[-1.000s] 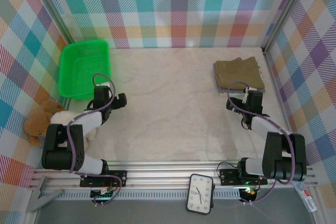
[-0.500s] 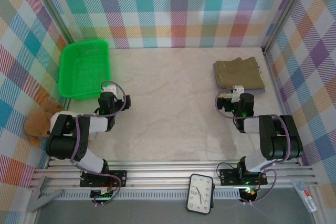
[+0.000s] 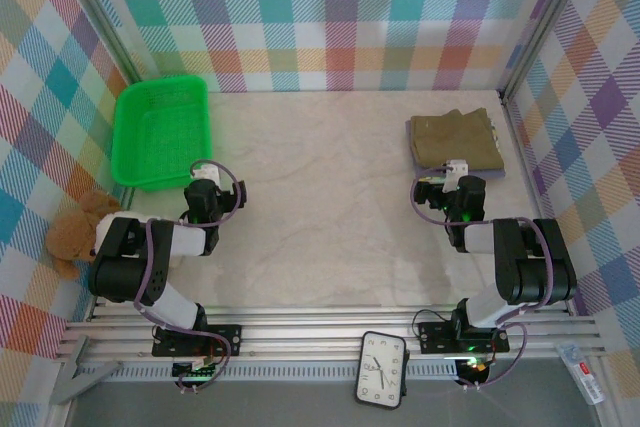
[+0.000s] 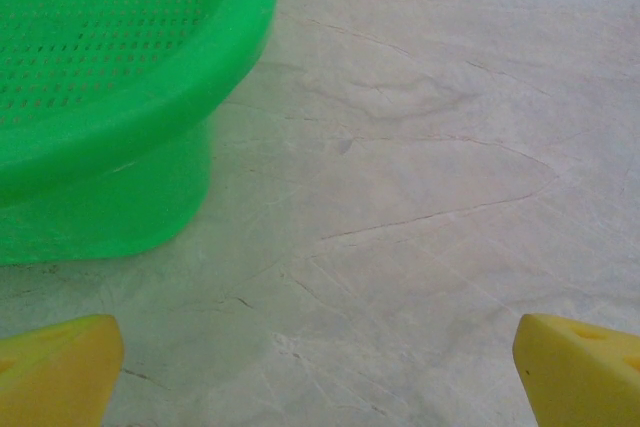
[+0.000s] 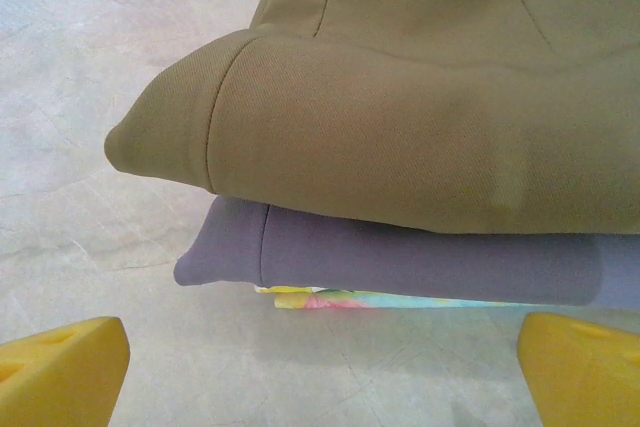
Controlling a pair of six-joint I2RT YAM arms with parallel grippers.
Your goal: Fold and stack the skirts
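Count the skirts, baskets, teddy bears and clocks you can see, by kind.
Skirts, layers showing in the stack: 3
Basket: 1
Teddy bear: 1
Clock: 1
Total: 6

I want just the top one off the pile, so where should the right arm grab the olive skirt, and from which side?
Take the olive skirt by the folded corner facing the right fingers, coming in low from the robot's side. That thick rounded fold juts out over the grey skirt below, so open fingers could likely close on it alone.
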